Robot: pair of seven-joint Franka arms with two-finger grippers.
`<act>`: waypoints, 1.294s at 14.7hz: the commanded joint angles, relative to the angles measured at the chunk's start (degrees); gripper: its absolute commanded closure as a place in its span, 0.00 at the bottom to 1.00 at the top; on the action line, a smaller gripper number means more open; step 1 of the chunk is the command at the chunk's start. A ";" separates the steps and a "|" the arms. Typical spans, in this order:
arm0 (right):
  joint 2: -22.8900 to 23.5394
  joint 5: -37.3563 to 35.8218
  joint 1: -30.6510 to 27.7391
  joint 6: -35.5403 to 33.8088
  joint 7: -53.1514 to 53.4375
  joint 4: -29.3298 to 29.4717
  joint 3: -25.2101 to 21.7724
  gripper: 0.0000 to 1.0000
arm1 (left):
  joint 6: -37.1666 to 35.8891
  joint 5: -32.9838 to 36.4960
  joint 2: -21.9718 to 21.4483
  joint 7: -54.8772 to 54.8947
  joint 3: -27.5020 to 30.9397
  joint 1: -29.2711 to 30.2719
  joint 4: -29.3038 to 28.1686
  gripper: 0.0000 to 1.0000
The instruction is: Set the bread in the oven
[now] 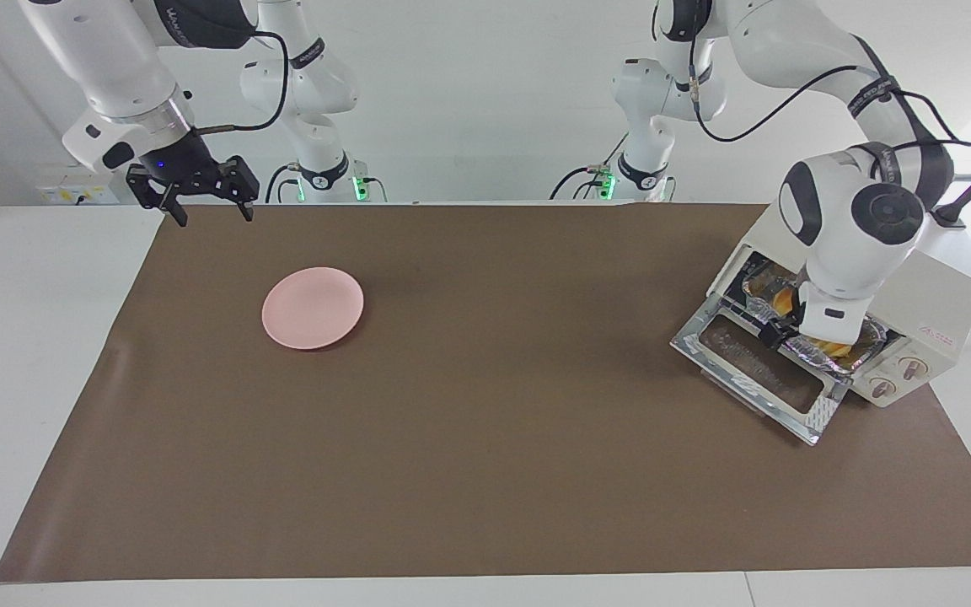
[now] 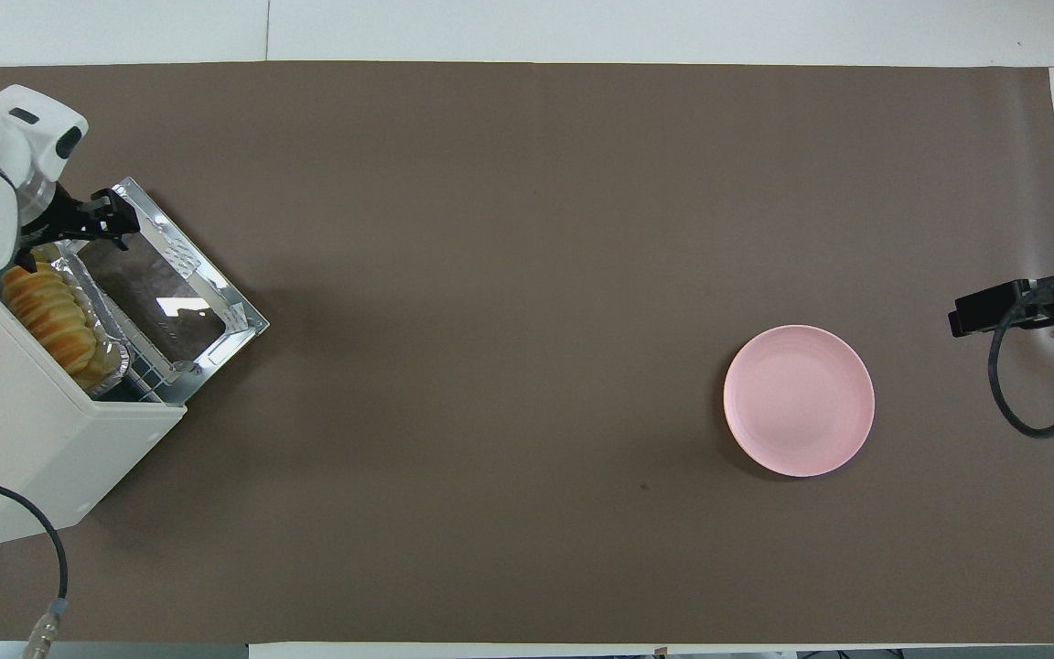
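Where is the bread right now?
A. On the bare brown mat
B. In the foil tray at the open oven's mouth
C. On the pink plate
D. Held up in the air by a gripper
B: the bread lies in the foil tray on the rack of the oven, whose door hangs open; the plate holds nothing.

Your left end effector (image 1: 776,335) hangs low, wrist bent steeply down, fingers apart; your right end effector (image 1: 203,201) waits raised, fingers spread wide.

The scene is lit evenly and brightly from above; soft shadows are cast, and glare is caught on the oven (image 2: 51,430) door.
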 commanded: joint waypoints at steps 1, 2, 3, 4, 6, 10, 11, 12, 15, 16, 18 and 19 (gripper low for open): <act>-1.17 -0.63 -0.49 0.08 -0.41 -1.08 0.30 0.00 | -8.08 0.66 -8.28 6.47 -0.50 1.80 1.77 0.00; -1.17 -0.63 -0.49 0.08 -0.41 -1.08 0.30 0.00 | -10.81 0.39 -11.27 9.64 -0.50 1.37 1.86 0.00; -1.17 -0.72 -0.49 0.08 -0.41 -1.08 0.30 0.00 | -13.45 0.39 -13.99 10.37 -0.85 0.93 1.78 0.00; -1.17 -0.72 -0.49 0.08 -0.41 -1.08 0.30 0.00 | -16.08 0.22 -16.89 10.55 -1.29 0.84 1.69 0.00; -1.17 -0.72 -0.49 0.08 -0.41 -1.08 0.30 0.00 | -19.70 0.04 -20.34 11.25 -4.60 1.71 0.20 0.00; -1.17 -0.63 -0.49 0.08 -0.41 -1.08 0.30 0.00 | -19.36 -2.24 -21.05 11.69 -24.37 21.79 -1.29 0.00; -1.17 -0.63 -0.49 0.08 -0.41 -1.08 0.30 0.00 | -19.10 -3.90 -21.31 14.48 -29.02 26.89 -2.34 0.00; -1.17 -0.72 -0.49 0.08 -0.41 -1.08 0.30 0.00 | -18.49 -5.48 -21.92 15.46 -29.24 27.64 -3.40 0.00; -1.17 -0.63 -0.49 0.08 -0.41 -1.08 0.30 0.00 | -17.96 -6.02 -20.71 15.47 -29.77 27.73 -2.88 0.00; -1.17 -0.63 -0.49 0.08 -0.41 -1.08 0.30 0.00 | -17.87 -6.02 -20.26 15.65 -30.20 27.73 -2.88 0.00; -1.17 -0.63 -0.49 0.08 -0.41 -1.08 0.30 0.00 | -17.87 -5.85 -20.09 16.79 -30.21 27.82 -2.79 0.00; -1.17 -0.72 -0.49 0.08 -0.41 -1.08 0.30 0.00 | -18.13 -5.94 -20.17 17.23 -30.12 27.82 -2.79 0.00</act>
